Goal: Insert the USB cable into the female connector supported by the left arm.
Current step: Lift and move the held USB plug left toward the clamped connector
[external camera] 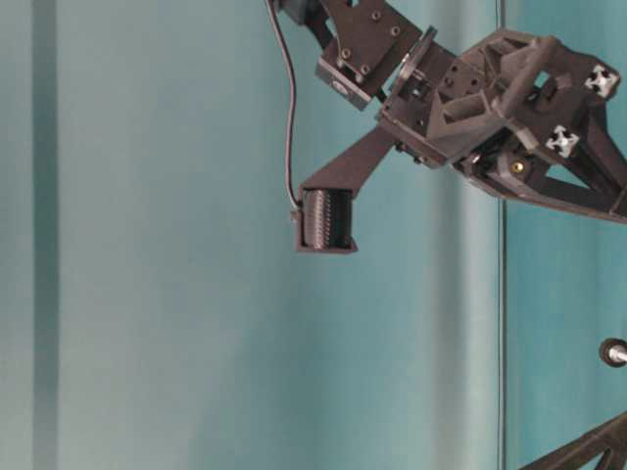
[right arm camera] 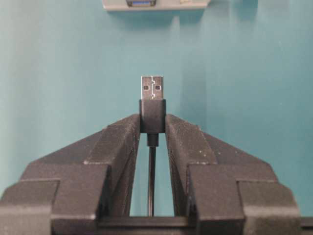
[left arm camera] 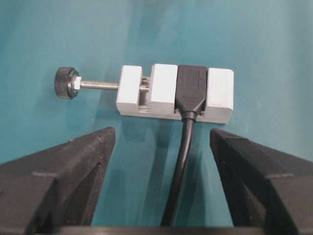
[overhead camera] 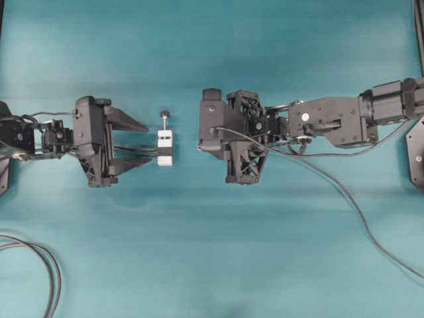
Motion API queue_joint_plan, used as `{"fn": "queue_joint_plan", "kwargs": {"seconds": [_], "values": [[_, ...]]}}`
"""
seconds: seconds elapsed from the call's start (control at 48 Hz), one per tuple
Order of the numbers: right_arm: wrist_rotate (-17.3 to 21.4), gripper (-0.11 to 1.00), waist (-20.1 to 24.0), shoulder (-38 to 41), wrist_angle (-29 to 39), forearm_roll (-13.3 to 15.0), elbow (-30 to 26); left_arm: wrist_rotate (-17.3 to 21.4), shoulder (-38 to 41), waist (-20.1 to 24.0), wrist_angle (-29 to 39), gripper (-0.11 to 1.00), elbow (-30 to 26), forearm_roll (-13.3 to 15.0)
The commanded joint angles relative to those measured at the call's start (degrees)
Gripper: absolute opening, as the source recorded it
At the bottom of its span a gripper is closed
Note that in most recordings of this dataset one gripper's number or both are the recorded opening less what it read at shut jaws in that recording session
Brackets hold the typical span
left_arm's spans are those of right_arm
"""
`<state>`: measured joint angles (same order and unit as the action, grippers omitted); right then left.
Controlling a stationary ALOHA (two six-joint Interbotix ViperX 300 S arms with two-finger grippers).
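I have the right pincer [right arm camera: 152,128] clamped on the USB cable [right arm camera: 152,100] by its collar, plug leading. The female connector [overhead camera: 165,147] is held in a small white vise; my left pincer [overhead camera: 132,142] gapes empty behind it.

Between my right gripper's [right arm camera: 152,125] matt black plastic fingers, the USB cable [right arm camera: 152,100] showed a shiny metal plug. Ahead of my left gripper [left arm camera: 161,142], the female connector's vise looked smooth white, its screw bare metal.
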<state>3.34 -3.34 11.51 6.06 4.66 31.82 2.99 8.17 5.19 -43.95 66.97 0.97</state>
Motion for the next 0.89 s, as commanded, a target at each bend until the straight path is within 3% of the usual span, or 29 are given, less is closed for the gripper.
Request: {"fn": "queue_joint_plan", "kwargs": {"seconds": [0.0,0.874], "values": [[-0.1,0.21,0.1,-0.9,0.4,0.1,-1.6,0.2,-0.1,0.2,-0.8,0.86,-0.1,0.2],[0.0,0.21,1.0,0.0,5.2,0.1,-6.2,0.4,4.2,0.2,-4.7,0.85,-1.3,0.2]]}}
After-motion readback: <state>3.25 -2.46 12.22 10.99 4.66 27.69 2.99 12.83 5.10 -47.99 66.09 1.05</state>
